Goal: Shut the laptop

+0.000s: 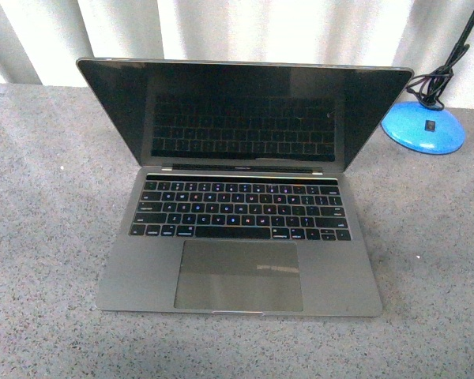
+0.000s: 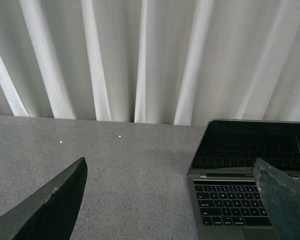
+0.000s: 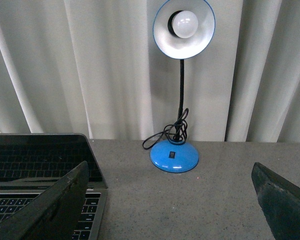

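Observation:
The grey laptop [image 1: 241, 237] lies open on the grey speckled table [image 1: 39, 237], its black screen [image 1: 245, 114] leaning back and mirroring the keys. Neither arm shows in the front view. My left gripper [image 2: 170, 192] is open above bare table to the left of the laptop [image 2: 235, 200], one finger overlapping the keyboard's right part in that view. My right gripper [image 3: 170, 192] is open above the table between the laptop [image 3: 40, 170] and the lamp, with nothing between its fingers.
A blue desk lamp [image 3: 175, 155] with a black gooseneck, coiled cord and white-lined shade [image 3: 184, 27] stands at the back right; its base [image 1: 423, 126] is close to the screen's right corner. White pleated curtains [image 1: 221, 31] hang behind the table.

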